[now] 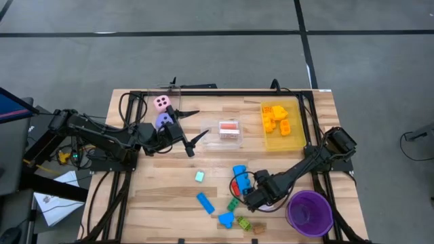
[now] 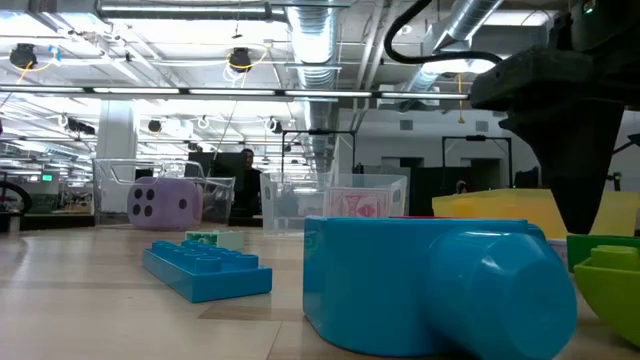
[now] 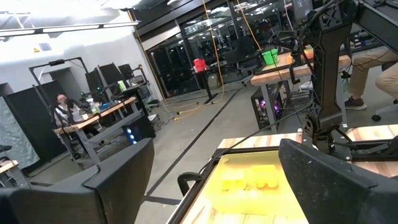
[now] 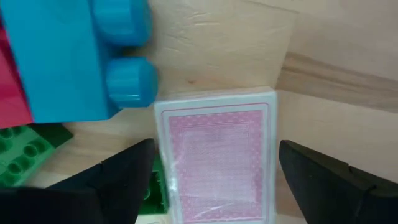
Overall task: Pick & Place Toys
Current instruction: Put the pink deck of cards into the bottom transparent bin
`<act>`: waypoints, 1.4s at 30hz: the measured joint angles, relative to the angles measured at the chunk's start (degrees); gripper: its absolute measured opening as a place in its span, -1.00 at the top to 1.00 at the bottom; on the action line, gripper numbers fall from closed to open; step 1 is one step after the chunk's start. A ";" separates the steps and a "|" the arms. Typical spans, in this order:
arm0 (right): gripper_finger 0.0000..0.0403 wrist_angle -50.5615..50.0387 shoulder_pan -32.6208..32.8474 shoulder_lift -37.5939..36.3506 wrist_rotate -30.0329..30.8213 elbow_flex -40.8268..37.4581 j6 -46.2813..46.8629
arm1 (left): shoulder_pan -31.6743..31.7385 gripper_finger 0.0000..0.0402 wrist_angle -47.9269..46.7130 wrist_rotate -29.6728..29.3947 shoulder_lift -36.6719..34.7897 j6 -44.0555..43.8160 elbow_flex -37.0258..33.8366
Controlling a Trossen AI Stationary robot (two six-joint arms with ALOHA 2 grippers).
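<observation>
Two dark robot arms reach over a pale wooden surface, seen from above. The left arm comes in from the left edge of the frame; its hand hangs at centre left with both fingers spread wide and nothing between them. The right arm comes in from the right edge; its hand is low over a cluster of bricks at lower centre. In the right wrist view its fingers stand wide apart on either side of a pink-backed card deck lying flat on the wood, not gripping it.

A round purple cup stands at lower right. A yellow bin at upper right holds yellow and orange bricks. A clear bin at centre holds a small red item too small to tell.

A purple die sits just beside the left hand, with a pink die above it in the frame.

Loose toys lie across lower centre: a blue brick, a second blue brick near the right hand, a blue piece, green bricks, a small pale green piece, and small bricks at the bottom edge.

In the right wrist view, a blue brick touches the deck's corner, with red and green bricks beside it.
</observation>
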 joint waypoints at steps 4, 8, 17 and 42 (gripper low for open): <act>-0.67 -0.87 0.00 0.02 0.00 0.00 0.06 | 0.00 -0.70 -0.01 0.00 0.00 -0.02 -0.01; -0.67 -0.49 0.00 0.07 0.02 0.00 0.06 | 0.00 -0.70 -0.01 0.00 0.00 -0.02 0.00; -0.67 2.60 -0.94 4.06 -2.62 0.01 -3.44 | -0.02 -0.70 -0.24 -0.02 0.02 -0.04 0.00; -0.55 2.80 -1.45 4.35 -2.97 0.05 -7.57 | -0.02 -0.70 -0.40 -0.02 0.02 -0.04 0.00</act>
